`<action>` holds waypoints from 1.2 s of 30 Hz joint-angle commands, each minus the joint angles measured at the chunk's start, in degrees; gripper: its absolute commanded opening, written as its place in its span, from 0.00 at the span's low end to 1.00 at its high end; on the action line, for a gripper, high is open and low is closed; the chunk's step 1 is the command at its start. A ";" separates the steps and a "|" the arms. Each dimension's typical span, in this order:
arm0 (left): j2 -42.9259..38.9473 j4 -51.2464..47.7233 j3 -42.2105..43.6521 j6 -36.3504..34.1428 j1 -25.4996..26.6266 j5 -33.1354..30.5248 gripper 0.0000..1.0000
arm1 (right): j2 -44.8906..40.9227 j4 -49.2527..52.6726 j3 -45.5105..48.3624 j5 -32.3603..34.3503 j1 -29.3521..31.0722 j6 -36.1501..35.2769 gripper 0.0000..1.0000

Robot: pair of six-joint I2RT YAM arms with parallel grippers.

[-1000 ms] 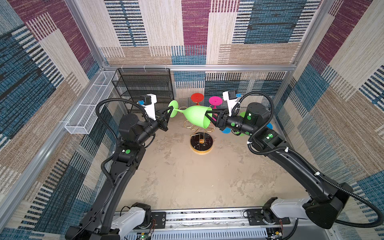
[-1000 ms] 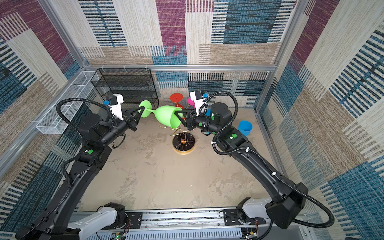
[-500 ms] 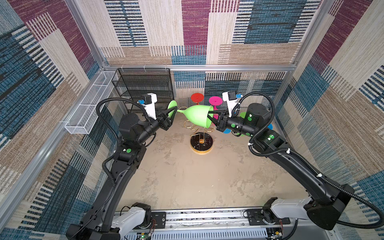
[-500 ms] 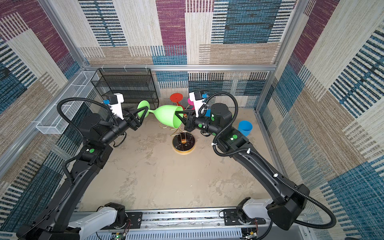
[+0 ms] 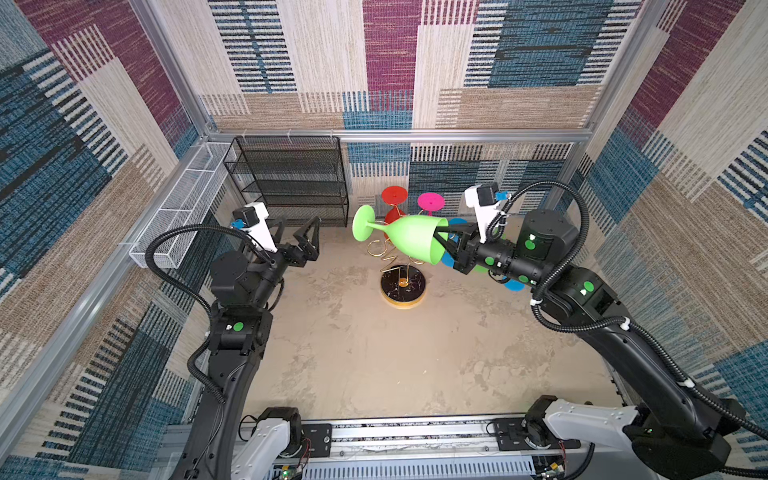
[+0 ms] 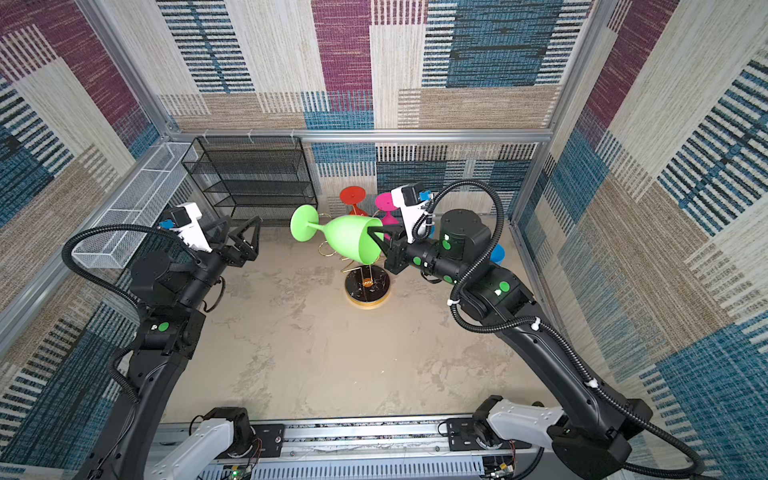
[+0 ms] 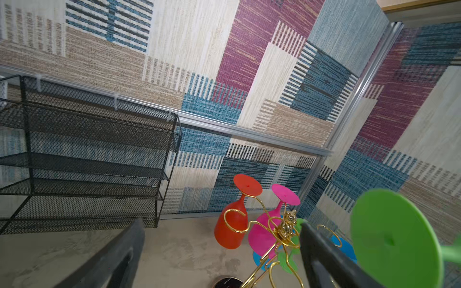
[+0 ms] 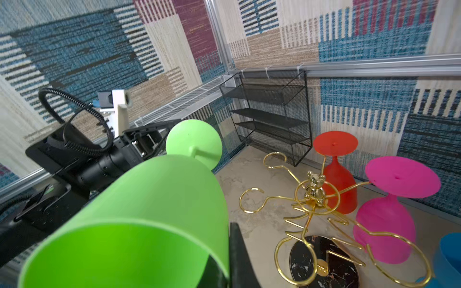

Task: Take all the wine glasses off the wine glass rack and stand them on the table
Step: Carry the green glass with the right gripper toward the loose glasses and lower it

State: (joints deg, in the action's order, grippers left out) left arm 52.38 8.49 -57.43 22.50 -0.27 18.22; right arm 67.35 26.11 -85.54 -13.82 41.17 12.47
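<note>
Black mesh shelf (image 5: 291,183), white mesh basket (image 5: 178,203)

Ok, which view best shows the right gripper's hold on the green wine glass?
The right wrist view: the right gripper pinches the green wine glass at its rim, one jaw inside the bowl, one outside. Both top views show this smaller, glass held sideways. The left wrist view catches only its foot.

No text, label, brand, number or sign can be read in any view; all surfaces show only plain colour or pattern
</note>
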 commanded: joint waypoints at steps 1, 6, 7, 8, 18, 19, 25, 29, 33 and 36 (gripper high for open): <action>-0.69 -0.60 1.03 4.42 -2.69 0.15 0.99 | -0.78 6.96 1.87 3.17 3.67 -2.36 0.00; -1.55 -0.89 2.13 5.30 -5.08 1.51 0.99 | -1.69 11.00 6.79 6.71 8.75 0.36 0.00; -1.59 -1.27 2.13 5.18 -5.41 1.87 0.99 | -1.64 12.25 7.32 7.47 9.37 1.10 0.00; -1.63 -1.63 2.05 5.10 -5.80 2.08 0.99 | -1.92 13.77 7.92 8.07 9.84 2.13 0.00; -1.76 -1.38 3.89 2.64 -7.70 2.15 0.99 | -7.51 31.58 15.29 16.80 9.90 17.28 0.00; -1.67 -1.05 4.20 2.38 -7.81 2.12 0.98 | -7.71 33.25 15.77 17.96 9.67 18.92 0.00; -0.71 -1.22 4.66 2.63 -8.06 1.74 0.94 | -6.65 40.88 17.11 18.11 -0.12 20.44 0.00; -0.22 -1.30 5.12 2.37 -8.16 2.16 0.94 | -3.16 43.49 14.98 19.04 -5.42 18.12 0.00; 0.42 -0.07 5.81 1.79 -8.16 2.81 0.94 | 0.74 45.26 11.13 21.62 -8.34 15.46 0.00; 0.79 1.59 7.23 1.09 -8.16 2.54 0.94 | 3.40 45.29 8.55 22.76 -11.59 12.36 0.00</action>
State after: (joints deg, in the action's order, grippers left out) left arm 52.95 7.11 -50.96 25.23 -8.34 20.12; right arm 69.34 70.50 -75.40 6.31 31.16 28.01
